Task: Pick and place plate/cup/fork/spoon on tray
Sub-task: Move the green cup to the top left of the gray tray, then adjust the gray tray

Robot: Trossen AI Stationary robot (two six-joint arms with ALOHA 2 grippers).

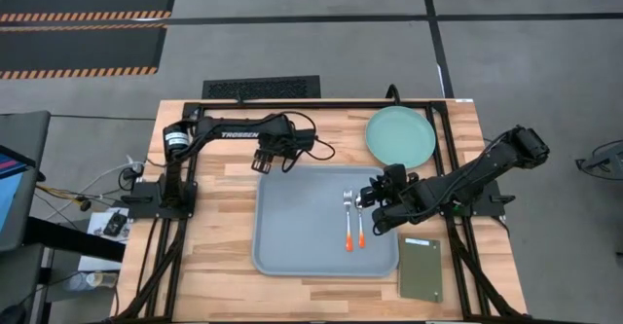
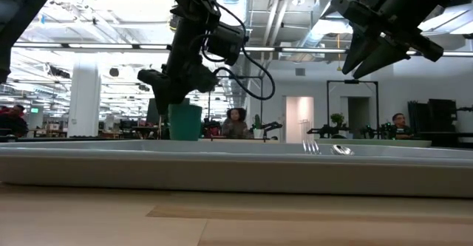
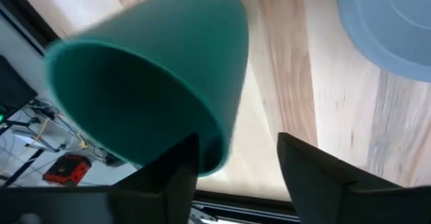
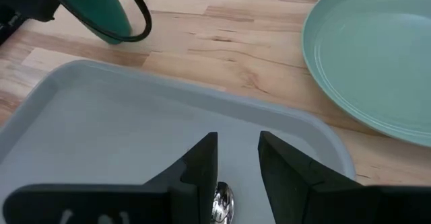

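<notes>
My left gripper [image 1: 265,162] is by the far left corner of the grey-blue tray [image 1: 292,229], open astride the rim of the dark green cup [image 3: 155,69]. The cup stands about upright, base down [image 2: 185,122]; whether it rests on the table is hidden by the tray's rim. My right gripper [image 1: 373,198] hangs slightly open and empty above the tray, over the spoon [image 1: 360,222], whose bowl shows below its fingers [image 4: 222,202]. The fork [image 1: 348,217] lies beside the spoon on the tray. The mint plate [image 1: 400,135] lies on the table beyond the tray. My left gripper [image 3: 239,142] comes from above with one finger [image 3: 178,180] inside the cup and the other [image 3: 316,177] outside. The cup's wall at the rim [image 3: 219,153] stands between them. Bare table shows between wall and outer finger; whether the inner finger touches, I cannot tell.
A dark olive slab [image 1: 421,269] lies on the table right of the tray's near right corner. The left half of the tray is bare. Black frame rails run along the table's left, right and far sides. People show in the room behind.
</notes>
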